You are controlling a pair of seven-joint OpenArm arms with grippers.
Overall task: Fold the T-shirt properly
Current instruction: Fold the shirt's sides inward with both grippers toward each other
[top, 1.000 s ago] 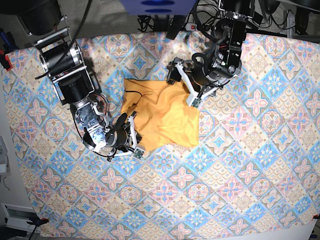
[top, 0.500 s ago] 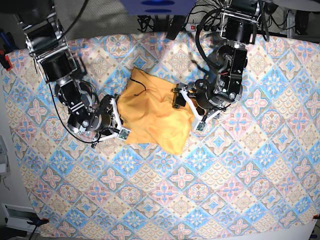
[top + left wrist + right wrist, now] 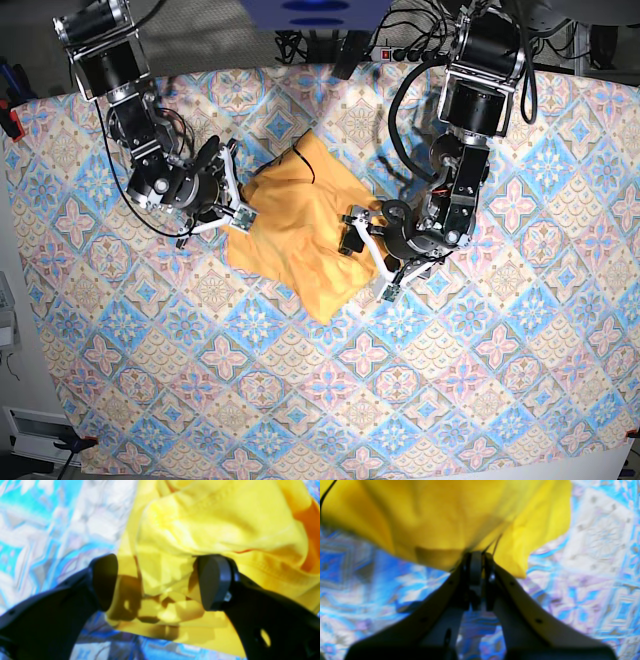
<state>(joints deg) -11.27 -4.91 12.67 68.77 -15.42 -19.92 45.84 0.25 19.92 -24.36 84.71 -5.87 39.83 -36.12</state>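
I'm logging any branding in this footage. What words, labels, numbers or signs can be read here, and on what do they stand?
None can be read.
T-shirt: plain, no print or label showing.
Patterned cloth: tile motifs only, no lettering.
Left hand and right hand: no markings visible; both wrist views are blurred.

Both arms are black, built of blocky motor housings with silver metal brackets and looping black cables. The left gripper has white frames with black rounded pads. The right gripper has slim white fingers studded with small screws.
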